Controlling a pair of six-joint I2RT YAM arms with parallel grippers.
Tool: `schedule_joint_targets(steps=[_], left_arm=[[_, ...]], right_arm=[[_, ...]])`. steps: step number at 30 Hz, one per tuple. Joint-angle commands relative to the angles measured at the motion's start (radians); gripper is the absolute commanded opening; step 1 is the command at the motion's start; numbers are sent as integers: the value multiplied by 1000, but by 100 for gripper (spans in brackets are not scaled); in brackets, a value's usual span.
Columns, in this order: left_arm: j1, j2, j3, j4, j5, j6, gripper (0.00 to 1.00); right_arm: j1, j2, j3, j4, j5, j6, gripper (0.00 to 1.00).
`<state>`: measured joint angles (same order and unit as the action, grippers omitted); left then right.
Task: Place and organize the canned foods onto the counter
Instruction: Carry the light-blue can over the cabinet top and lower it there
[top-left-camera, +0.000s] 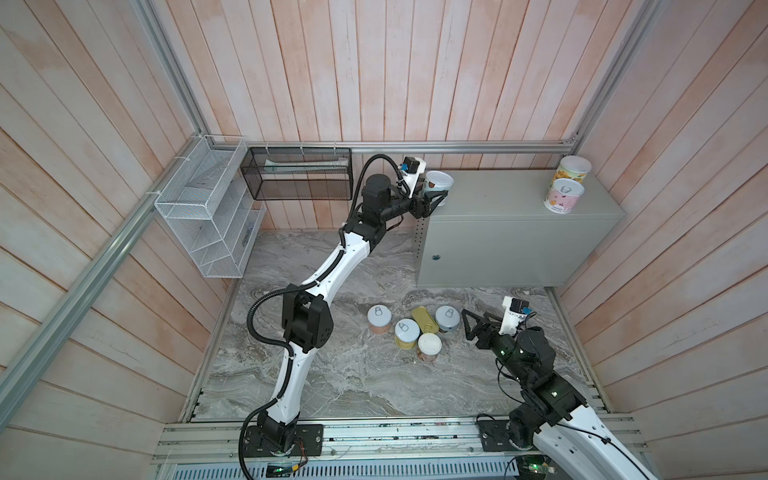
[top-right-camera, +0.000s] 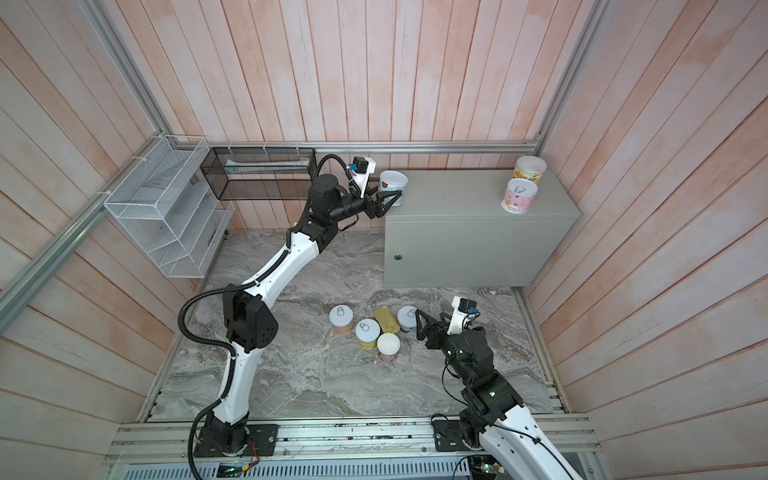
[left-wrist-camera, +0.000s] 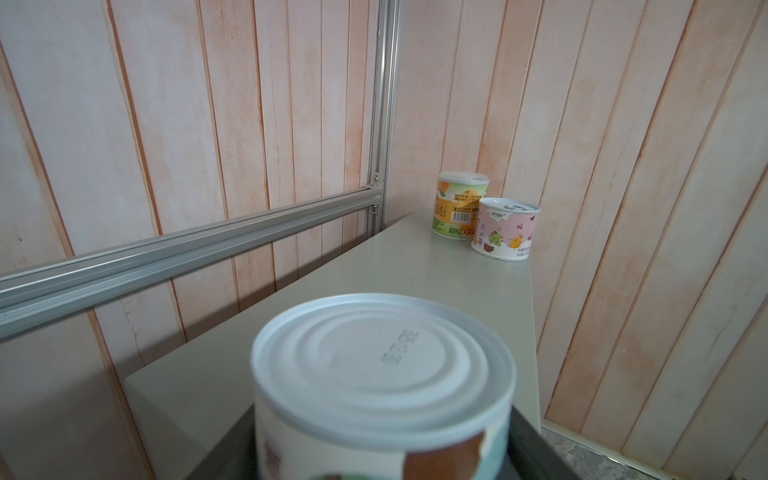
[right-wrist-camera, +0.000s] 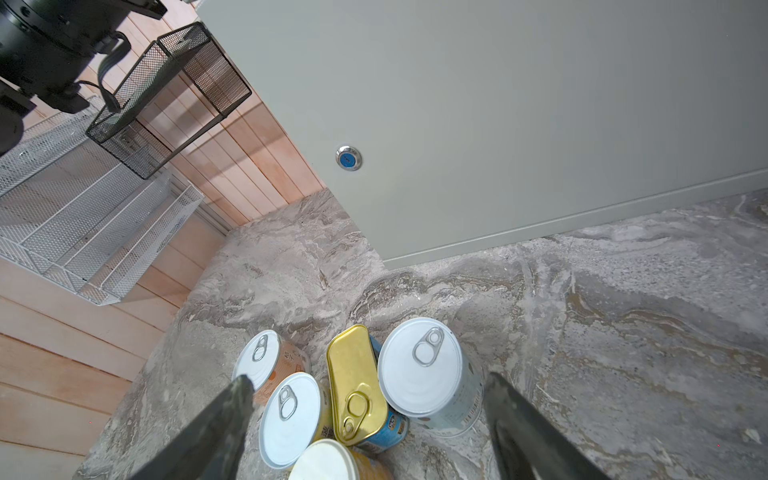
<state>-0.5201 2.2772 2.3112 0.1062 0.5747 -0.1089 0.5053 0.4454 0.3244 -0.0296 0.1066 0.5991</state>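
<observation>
The left fingers (top-left-camera: 435, 198) clasp a white-topped, pastel-labelled round tin (top-left-camera: 439, 180) upright at the pale grey-green metal worktop (top-left-camera: 498, 199), left end, upper centre. This likely leaves row space toward the two labelled tins (top-left-camera: 564, 195) at its right. The right fingers (right-wrist-camera: 232, 407) gape wide and empty above five tins (top-left-camera: 407, 330) on the grey marbled slab (top-left-camera: 332, 374).

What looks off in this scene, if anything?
The tin in the left gripper, at the left end of the counter, shows a plain ringed end with a stamped code, no ring-pull: probably upside down. Nothing else stands out.
</observation>
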Motion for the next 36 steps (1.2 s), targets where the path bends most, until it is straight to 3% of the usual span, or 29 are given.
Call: schedule_joint_targets(steps=[1, 15, 17, 18, 19, 20, 36], left_arm=[[-3, 5, -30, 105, 42, -16, 47], [-14, 28, -54, 92, 77, -17, 51], [-14, 33, -46, 77, 85, -6, 64], [-14, 35, -43, 67, 89, 0, 76], [-14, 34, -42, 63, 92, 3, 98], [-13, 32, -42, 55, 88, 4, 100], [-12, -49, -92, 32, 14, 26, 100]], right_arm=[[2, 1, -6, 9, -1, 6, 86], [2, 31, -10, 19, 6, 10, 86], [2, 34, -10, 19, 7, 10, 86], [1, 35, -10, 19, 7, 10, 86], [2, 36, -10, 20, 6, 10, 86], [2, 35, -10, 19, 8, 10, 86], [2, 63, 27, -20, 1, -25, 86]])
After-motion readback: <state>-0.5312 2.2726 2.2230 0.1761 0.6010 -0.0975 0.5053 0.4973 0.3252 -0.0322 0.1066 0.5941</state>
